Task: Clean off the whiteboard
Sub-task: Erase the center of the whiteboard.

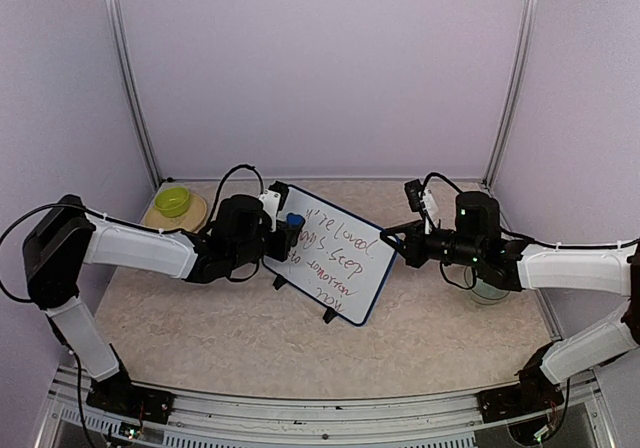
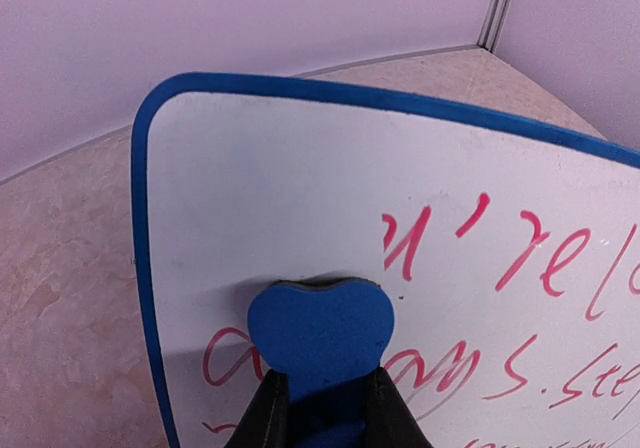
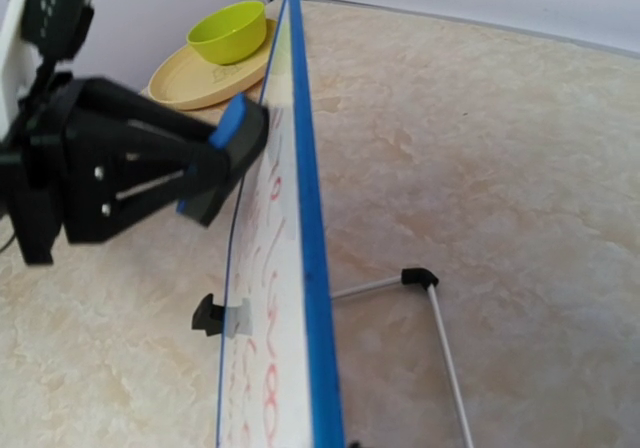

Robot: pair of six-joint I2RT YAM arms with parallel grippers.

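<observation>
The whiteboard (image 1: 335, 253) is blocking the middle, its legs (image 3: 418, 278) jutting behind and a plate (image 1: 195, 213) crowding the far-left corner, while the nearer tabletop (image 1: 250, 338) is lying open.

Lilac walls (image 1: 320, 68) enclose a beige marbled tabletop (image 1: 200, 338)

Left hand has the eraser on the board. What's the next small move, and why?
Probably slide the left hand and its blue eraser along the whiteboard, away from the corner and over the red writing. The eraser is pressed against the board near that corner, the patch above it looks blank, and the lettering beside and below it is unwiped.
</observation>
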